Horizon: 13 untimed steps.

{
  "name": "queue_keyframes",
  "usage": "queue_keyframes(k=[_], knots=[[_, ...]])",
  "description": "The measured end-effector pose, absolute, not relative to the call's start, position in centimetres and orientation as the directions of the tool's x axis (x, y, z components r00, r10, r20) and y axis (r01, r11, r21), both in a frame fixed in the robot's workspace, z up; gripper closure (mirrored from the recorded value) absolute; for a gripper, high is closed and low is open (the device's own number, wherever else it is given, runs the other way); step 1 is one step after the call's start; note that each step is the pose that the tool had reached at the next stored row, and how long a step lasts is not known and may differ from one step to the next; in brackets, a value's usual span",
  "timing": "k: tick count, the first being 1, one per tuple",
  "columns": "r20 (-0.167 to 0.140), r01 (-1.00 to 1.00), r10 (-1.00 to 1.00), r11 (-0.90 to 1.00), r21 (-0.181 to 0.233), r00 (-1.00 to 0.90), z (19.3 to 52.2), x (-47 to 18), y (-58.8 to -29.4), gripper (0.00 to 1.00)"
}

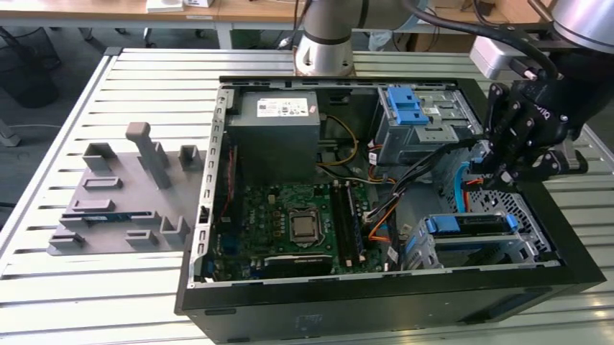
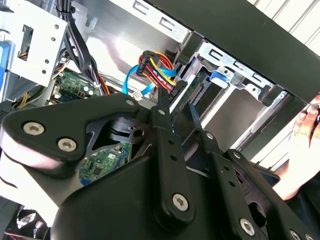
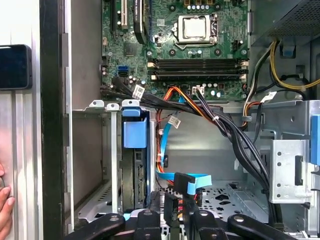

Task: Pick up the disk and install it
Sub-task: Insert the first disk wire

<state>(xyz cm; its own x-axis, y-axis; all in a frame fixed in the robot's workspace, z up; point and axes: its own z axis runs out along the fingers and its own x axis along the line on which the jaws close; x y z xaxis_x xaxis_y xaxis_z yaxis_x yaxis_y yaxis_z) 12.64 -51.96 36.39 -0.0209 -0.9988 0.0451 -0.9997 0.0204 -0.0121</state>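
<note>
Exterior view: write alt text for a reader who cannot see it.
A black gripper on a robot arm reaches into an open computer case, above the cables beside the disk seated in its metal cage. A green motherboard lies inside, and a grey fixture sits on the slatted table.

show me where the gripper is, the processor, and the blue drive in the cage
gripper (image 1: 505,171), exterior view, between its fingertips.
processor (image 1: 305,225), exterior view, centre of its metal lid.
disk (image 1: 470,224), exterior view, on its blue bracket's top edge.
</note>
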Motion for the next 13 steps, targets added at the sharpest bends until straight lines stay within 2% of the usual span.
queue_keyframes(k=[13], knots=[[0.048, -1.000, -0.999, 0.020, -0.011, -0.021, 35.80, 12.71, -51.81, 0.70]])
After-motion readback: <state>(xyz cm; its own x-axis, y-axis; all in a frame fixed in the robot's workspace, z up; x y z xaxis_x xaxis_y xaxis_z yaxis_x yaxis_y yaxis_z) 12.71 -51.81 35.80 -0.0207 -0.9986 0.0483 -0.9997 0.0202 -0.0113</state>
